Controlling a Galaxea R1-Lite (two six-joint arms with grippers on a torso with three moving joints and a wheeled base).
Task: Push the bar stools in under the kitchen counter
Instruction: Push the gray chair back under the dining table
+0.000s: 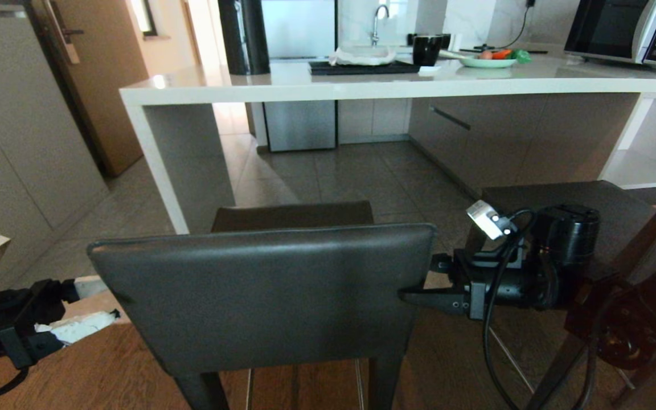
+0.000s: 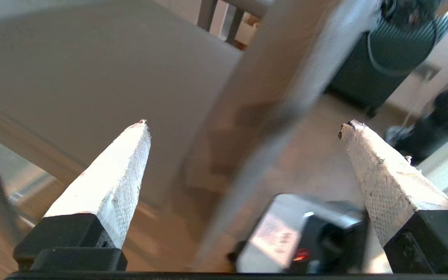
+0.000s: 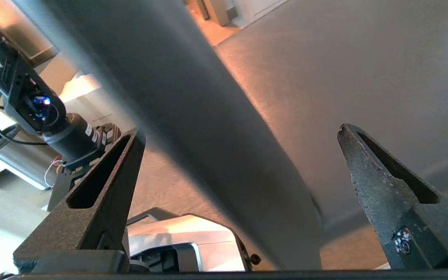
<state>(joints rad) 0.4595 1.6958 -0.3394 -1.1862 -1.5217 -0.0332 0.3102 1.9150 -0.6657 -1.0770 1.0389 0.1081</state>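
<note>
Either side of the near stool's backrest, left gripper and right gripper sit with fingers wide; uneven shoving could twist it off-line from the counter.

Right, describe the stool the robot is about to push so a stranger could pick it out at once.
Start at the long white counter across the room. On the floor in front of its open underside stands the near stool, its dark grey backrest facing the camera. Unlike the second stool off to the right, it sits between the open left hand and open right hand.
</note>
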